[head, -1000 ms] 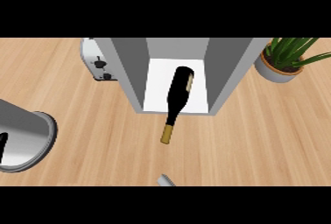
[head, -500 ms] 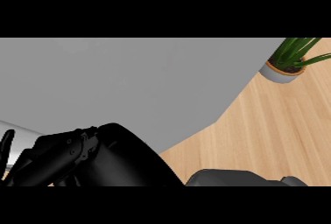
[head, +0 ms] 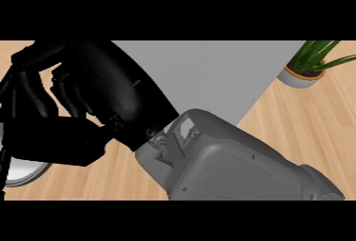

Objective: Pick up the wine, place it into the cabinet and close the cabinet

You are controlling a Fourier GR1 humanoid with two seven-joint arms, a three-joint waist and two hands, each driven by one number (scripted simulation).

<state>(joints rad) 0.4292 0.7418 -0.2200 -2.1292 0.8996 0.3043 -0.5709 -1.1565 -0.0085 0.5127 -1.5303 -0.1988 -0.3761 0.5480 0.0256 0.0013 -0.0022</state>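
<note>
Apparently closing the cabinet, view blocked

We judge the door-closing step is in hand. Our black right hand point(head: 76, 94), on its grey forearm point(head: 230, 164), fills the view over the left of the light wooden worktop point(head: 306, 127), against the flat grey cabinet point(head: 208, 70). We cannot tell whether it grips anything. The wine is hidden, presumably inside; its axis and heading cannot be read. Next, the door needs pushing fully shut.
</note>
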